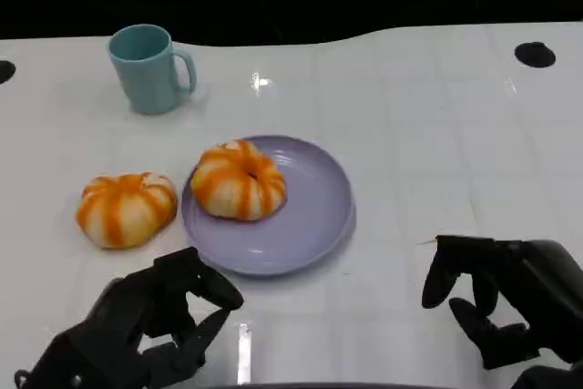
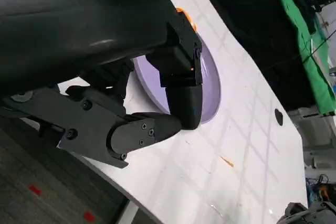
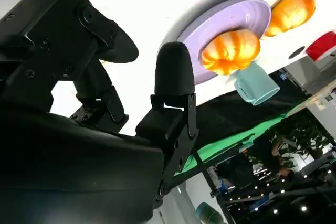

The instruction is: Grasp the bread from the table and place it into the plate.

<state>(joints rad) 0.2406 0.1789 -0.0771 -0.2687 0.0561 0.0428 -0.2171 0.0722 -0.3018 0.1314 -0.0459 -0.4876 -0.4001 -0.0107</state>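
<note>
Currently both robot hands, left robot hand (image 1: 150, 321) and right robot hand (image 1: 506, 302), hover empty, fingers nearly closed; reaching for the orange-striped round bread (image 1: 126, 209) on the white worktop (image 1: 437, 134) risks nudging the lilac plate (image 1: 319, 216).

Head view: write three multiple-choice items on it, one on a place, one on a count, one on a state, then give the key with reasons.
1. Where is the teal mug?
A. on the plate
B. on the table, beyond the breads on the left
C. in a robot hand

2. How many breads are there?
A. one
B. two
C. three

3. What is the left robot hand doing?
A. holding nothing
B. holding a bread
C. holding the mug

Key:
1 B: the teal mug stands alone on the white table, apart from the purple plate.
2 B: one bread lies on the plate, another bread lies on the table beside it.
3 A: the left robot hand is near the plate's edge with nothing in its fingers.
</note>
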